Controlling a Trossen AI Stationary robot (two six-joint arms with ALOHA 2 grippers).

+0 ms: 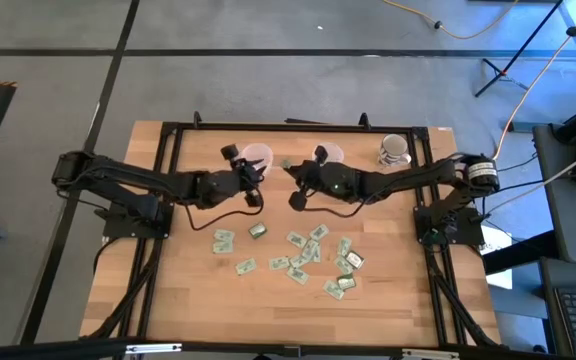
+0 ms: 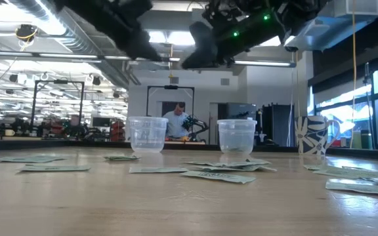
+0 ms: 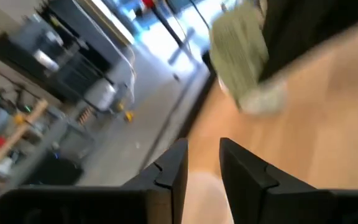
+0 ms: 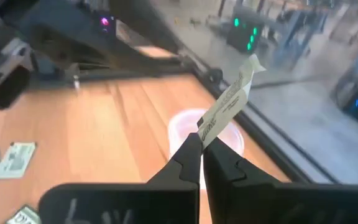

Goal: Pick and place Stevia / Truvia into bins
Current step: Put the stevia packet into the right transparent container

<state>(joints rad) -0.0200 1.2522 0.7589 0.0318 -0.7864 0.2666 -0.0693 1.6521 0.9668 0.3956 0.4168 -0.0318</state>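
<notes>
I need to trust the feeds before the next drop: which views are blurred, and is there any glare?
Left wrist view: heavily smeared, the left end effector sharp but the table behind it streaked. Right wrist view: mild softness, yet the sachet pinched in the right end effector is readable. Low view: bright ceiling lights, arms dark against them, cups clear. High view: evenly lit, sharp.

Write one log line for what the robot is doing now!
right gripper: shut on sachet, held high between cups | left gripper: open, empty
</notes>
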